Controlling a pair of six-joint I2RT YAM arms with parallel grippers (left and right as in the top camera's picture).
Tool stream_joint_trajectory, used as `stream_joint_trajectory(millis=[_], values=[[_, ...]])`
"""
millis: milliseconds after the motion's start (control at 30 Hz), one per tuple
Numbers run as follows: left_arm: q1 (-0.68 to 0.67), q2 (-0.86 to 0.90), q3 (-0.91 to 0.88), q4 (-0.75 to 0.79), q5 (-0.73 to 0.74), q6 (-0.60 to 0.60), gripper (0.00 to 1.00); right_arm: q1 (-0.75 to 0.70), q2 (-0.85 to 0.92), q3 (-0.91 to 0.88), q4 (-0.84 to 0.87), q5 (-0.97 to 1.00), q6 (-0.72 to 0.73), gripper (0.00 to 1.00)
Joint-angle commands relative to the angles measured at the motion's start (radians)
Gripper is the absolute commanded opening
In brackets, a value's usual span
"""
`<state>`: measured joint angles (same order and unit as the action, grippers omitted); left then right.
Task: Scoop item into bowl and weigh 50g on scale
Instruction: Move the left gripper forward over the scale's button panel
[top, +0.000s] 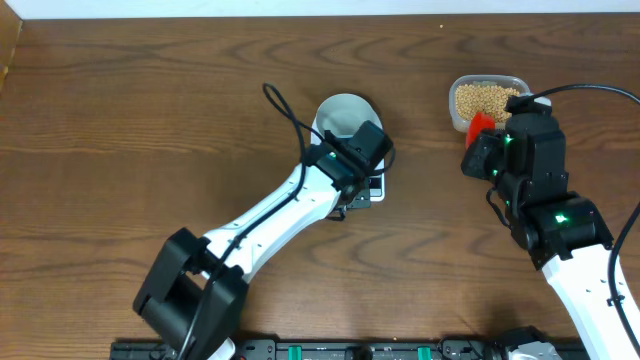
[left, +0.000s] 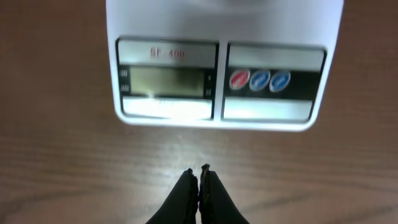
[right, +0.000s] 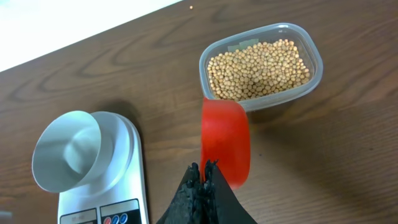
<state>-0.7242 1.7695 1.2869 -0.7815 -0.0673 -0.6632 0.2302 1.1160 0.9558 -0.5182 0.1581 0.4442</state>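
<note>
While hanging low over the bench just in front of the scale, pinched fully together and gripping nothing: the left gripper, dark fingertips pressed side by side. Pointed nearly straight down at the bench. On the scale's front panel, toward the left, a grey display, its reading too blurred to tell; toward the right, three round buttons, one red and two blue.

Standing upright on the scale's platform, toward the back: the bowl, pale and bare inside. From overhead, hiding most of the scale beneath it, with the left gripper's body covering the front edge.

Off to the right of the scale and well apart from it: a clear plastic tub, resting on the bench and filled with the item, a thick layer of small tan beans.

Just in front of that tub: the right gripper, clamped on a red scoop. Raised off the bench, the scoop's far rim just at the tub's near wall. Cannot tell whether holding any beans.
</note>
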Motion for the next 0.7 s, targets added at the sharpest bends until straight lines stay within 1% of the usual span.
stream_joint_trajectory(millis=[0,233,667], values=[[-0.002,0.011,-0.008,0.027,-0.061,-0.019,0.07,-0.007,0.011,0.011,-0.007,0.015,0.014,0.01],[-0.002,0.021,-0.008,0.069,-0.109,-0.020,0.07,-0.007,0.037,0.011,-0.007,0.015,0.014,0.01],[-0.002,0.034,-0.009,0.090,-0.108,-0.010,0.07,-0.007,0.043,0.011,-0.010,0.016,0.011,0.01]])
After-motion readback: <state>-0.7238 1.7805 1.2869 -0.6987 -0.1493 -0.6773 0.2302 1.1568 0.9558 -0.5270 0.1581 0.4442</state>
